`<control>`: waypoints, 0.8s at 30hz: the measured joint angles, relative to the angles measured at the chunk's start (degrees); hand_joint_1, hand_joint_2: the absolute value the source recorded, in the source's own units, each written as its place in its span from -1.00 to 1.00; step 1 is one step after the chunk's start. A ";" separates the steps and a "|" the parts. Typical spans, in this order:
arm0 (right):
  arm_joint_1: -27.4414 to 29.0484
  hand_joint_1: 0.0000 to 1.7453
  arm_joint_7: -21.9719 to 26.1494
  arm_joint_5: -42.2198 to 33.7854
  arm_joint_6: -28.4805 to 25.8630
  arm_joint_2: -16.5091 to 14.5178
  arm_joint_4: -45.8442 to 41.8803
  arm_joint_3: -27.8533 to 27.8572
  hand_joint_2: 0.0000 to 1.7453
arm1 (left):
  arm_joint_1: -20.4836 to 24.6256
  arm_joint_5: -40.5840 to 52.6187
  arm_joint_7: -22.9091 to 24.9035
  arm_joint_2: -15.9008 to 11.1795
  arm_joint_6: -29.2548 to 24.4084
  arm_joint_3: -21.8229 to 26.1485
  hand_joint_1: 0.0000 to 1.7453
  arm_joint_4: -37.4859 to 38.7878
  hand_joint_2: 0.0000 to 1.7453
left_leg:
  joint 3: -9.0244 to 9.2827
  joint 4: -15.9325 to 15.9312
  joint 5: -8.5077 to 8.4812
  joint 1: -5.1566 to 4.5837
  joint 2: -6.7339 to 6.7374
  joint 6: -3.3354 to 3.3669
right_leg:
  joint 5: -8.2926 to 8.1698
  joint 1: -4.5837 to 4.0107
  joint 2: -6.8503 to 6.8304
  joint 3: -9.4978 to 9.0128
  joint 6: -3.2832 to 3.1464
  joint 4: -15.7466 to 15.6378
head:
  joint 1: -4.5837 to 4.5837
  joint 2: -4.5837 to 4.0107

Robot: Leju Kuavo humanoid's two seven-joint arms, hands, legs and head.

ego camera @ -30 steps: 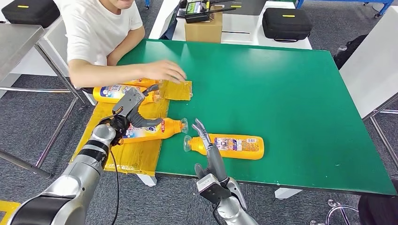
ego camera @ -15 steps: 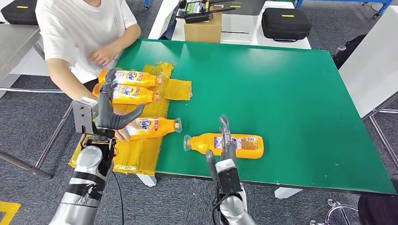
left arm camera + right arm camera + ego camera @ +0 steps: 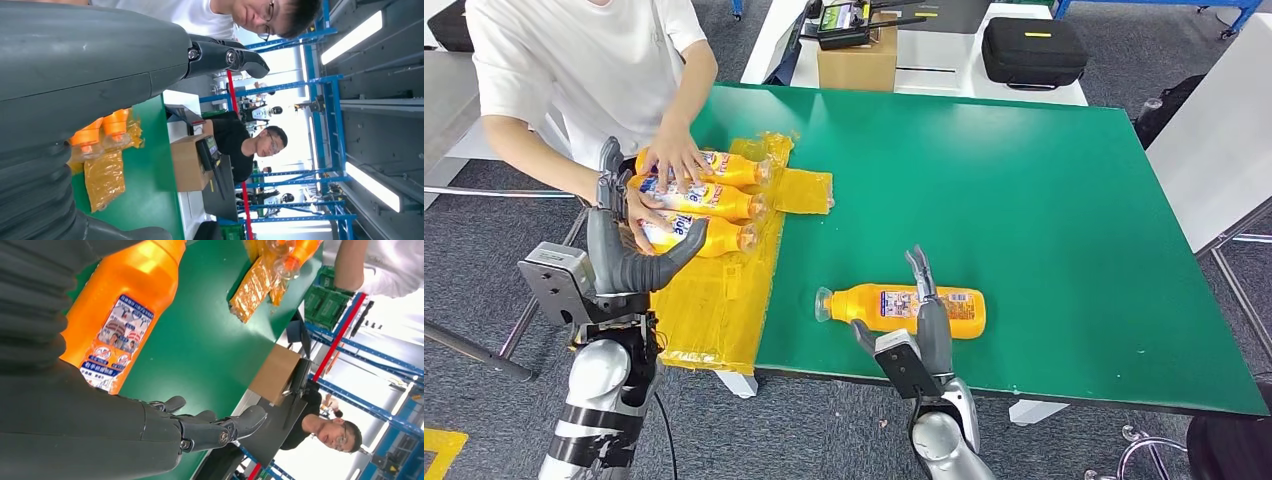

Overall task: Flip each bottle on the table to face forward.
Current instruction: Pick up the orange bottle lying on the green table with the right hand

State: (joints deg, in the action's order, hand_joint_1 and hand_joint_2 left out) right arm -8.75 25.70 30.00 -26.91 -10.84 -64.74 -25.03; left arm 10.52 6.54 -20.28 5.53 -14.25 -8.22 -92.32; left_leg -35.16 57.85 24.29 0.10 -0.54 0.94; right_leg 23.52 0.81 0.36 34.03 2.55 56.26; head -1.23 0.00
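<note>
Green table [image 3: 1044,200], right hand [image 3: 921,325] spread empty over lone orange bottle [image 3: 904,309], left hand [image 3: 619,245] raised, fingers apart, empty

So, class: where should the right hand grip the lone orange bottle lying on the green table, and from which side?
Probably around the wide middle of the orange bottle, from the table's near edge. It lies on its side with its cap toward the robot's left, and the right hand is already there, open.

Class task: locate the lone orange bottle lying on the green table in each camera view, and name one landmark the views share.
Head view: lone orange bottle lies near the front edge, beside the right hand.
Left wrist view: not in it.
Right wrist view: beside the hand's cover, label showing.
Shared landmark: cardboard box.
</note>
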 joint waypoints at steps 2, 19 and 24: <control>0.00 -1.00 0.00 0.04 0.03 0.04 0.00 0.28 1.00 | -0.13 0.00 -0.01 0.05 0.00 -0.03 -1.00 -0.27 1.00 | 0.00 0.00 0.00 0.00 0.01 0.00 | 0.00 0.00 0.00 0.01 0.00 0.00 | -0.01 0.00; -5.58 -1.00 -8.15 24.84 -3.67 6.17 8.52 3.46 1.00 | -3.41 -1.21 -1.45 0.77 1.75 -1.14 -1.00 -3.54 1.00 | -0.01 0.01 -0.01 -0.07 -0.02 0.02 | -0.03 0.08 0.00 -0.03 0.05 -0.03 | 0.01 0.00; -8.89 -1.00 -11.35 31.51 0.21 8.89 15.89 4.38 1.00 | -4.64 -0.26 -1.69 0.93 1.63 -1.49 -1.00 -4.20 1.00 | -0.01 0.01 -0.01 -0.05 -0.01 0.02 | -0.04 0.05 0.00 -0.02 0.06 -0.02 | -0.01 0.00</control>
State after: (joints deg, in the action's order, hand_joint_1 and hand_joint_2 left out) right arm -17.64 14.35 61.51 -26.70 -1.95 -48.85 -20.65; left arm 5.87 6.28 -21.97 6.46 -12.62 -9.71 -96.52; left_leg -35.17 57.86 24.28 0.05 -0.56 0.96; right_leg 23.49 0.86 0.36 34.00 2.61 56.24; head -1.24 0.00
